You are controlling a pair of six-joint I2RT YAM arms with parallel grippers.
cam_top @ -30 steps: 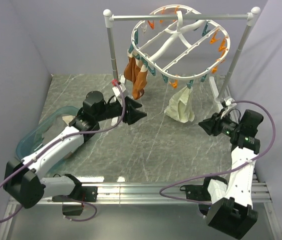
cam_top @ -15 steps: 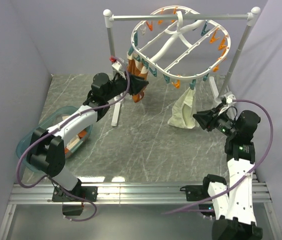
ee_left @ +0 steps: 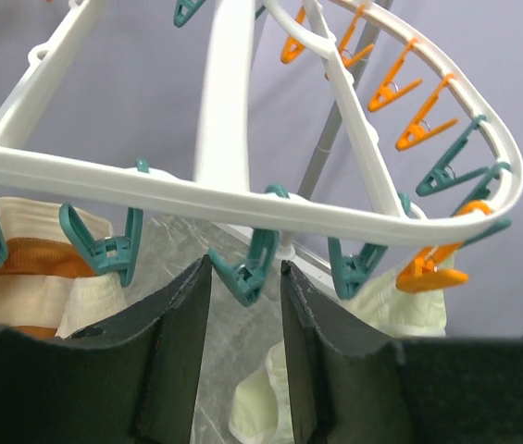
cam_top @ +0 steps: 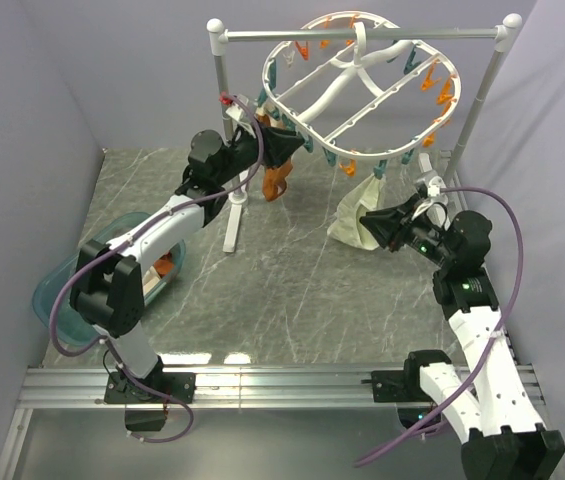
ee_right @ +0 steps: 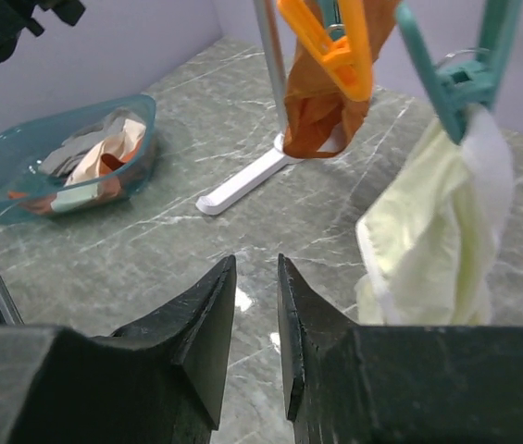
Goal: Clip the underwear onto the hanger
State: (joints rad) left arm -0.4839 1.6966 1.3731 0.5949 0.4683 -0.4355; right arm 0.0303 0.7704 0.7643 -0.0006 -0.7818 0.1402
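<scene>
The white oval hanger hangs from the rail, with teal and orange clips round its rim. The pale cream underwear hangs by one corner from a teal clip at the front rim, its lower end well above the table. My left gripper is raised under the rim at the left. Its fingertips touch both sides of another teal clip. My right gripper hovers just right of the underwear, its jaws narrowly apart and empty.
An orange-brown garment hangs at the hanger's left side. The white rail stand carries the hanger, with one foot on the marble table. A teal basin of clothes sits at the left.
My left arm rose a little to the hanger's rim and its jaws narrowed round a teal clip. My right gripper moved up and left to the underwear and narrowed.
</scene>
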